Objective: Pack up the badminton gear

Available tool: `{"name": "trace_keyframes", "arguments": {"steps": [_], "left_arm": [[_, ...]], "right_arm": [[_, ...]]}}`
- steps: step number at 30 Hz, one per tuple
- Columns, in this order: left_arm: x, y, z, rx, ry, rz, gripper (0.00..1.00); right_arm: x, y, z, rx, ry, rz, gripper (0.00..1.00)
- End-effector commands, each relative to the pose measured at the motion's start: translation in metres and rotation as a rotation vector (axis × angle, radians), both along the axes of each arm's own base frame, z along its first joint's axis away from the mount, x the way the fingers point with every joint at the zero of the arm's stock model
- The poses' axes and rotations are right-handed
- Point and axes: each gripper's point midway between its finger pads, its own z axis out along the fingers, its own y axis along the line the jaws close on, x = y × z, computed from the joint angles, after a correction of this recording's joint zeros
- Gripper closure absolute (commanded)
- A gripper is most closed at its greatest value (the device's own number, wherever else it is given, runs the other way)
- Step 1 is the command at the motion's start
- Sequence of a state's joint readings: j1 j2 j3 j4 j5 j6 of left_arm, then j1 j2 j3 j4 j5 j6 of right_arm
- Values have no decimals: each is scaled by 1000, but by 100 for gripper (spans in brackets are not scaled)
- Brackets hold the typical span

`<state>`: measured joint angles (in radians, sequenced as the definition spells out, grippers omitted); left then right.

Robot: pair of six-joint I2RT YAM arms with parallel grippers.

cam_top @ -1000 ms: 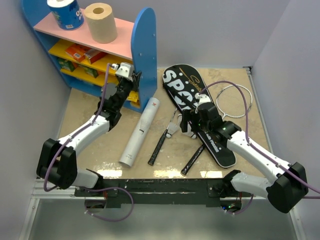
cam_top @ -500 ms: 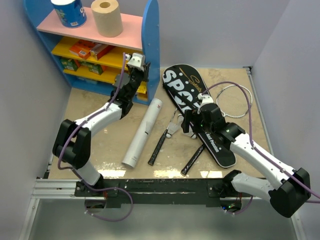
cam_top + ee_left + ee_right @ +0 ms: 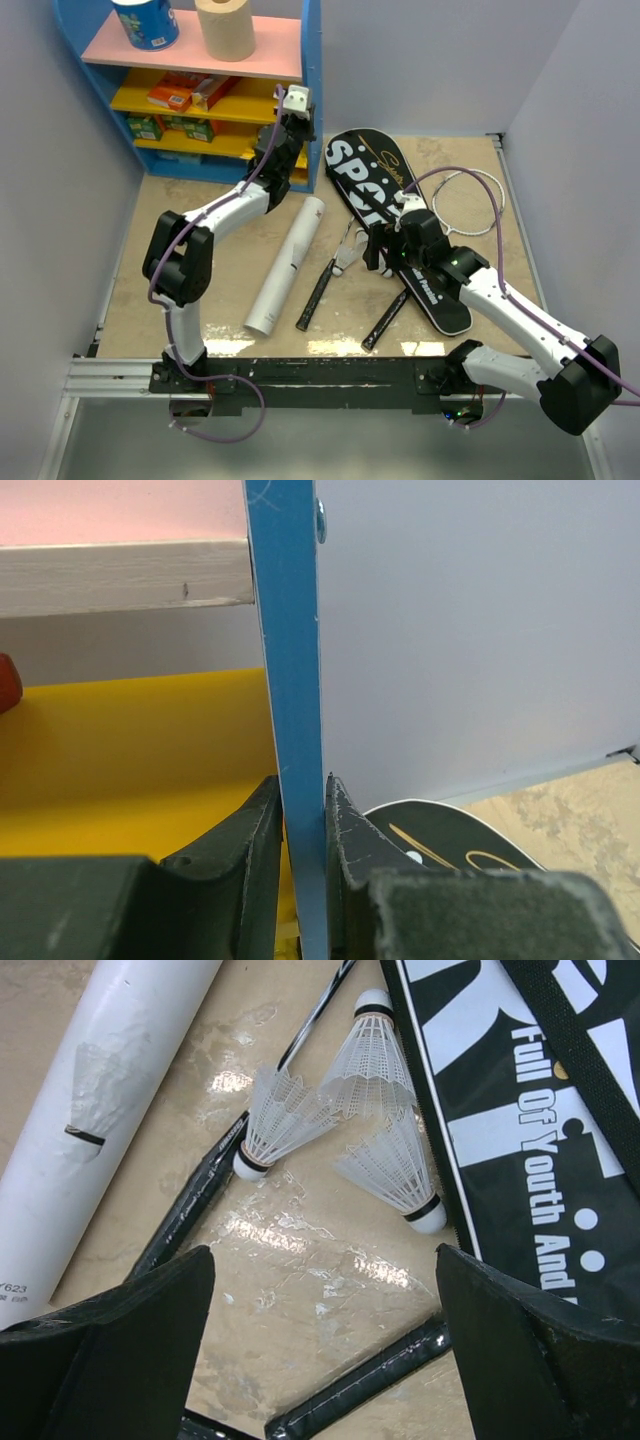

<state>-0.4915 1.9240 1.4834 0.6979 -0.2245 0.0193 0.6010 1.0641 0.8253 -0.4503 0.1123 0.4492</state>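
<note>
**Left gripper clamps the shelf; right gripper gapes over the shuttlecocks**

The left gripper [image 3: 302,798] has both fingers pressed against the blue side panel [image 3: 290,630] of the shelf [image 3: 190,50]. The shelf's pink top carries two paper rolls [image 3: 225,25], and its yellow tiers hold small boxes [image 3: 180,92]. The right gripper [image 3: 322,1255], jaws spread wide, hangs over three shuttlecocks [image 3: 285,1120] on the table [image 3: 300,1280]. They lie between the white tube [image 3: 285,265] and the black bag [image 3: 365,180]. Both rackets [image 3: 318,293] lie outside the bag.
</note>
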Motion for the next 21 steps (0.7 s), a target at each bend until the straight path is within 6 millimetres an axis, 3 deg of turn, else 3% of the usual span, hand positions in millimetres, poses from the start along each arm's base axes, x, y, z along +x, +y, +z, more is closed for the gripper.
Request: {"name": "trace_keyframes", "arguments": {"steps": [1,15,21], "left_arm": [[32,89,45,-12,-129,327,100],[72,107,46,-21,-130,502,100],[72,114,48,-46,-134,519,100]], "right_arm": [[-2,-1,3,22,-8,-9,6],[-5,-2,-4,8,16,-6,6],[-6,1,-6,18,24,2,6]]}}
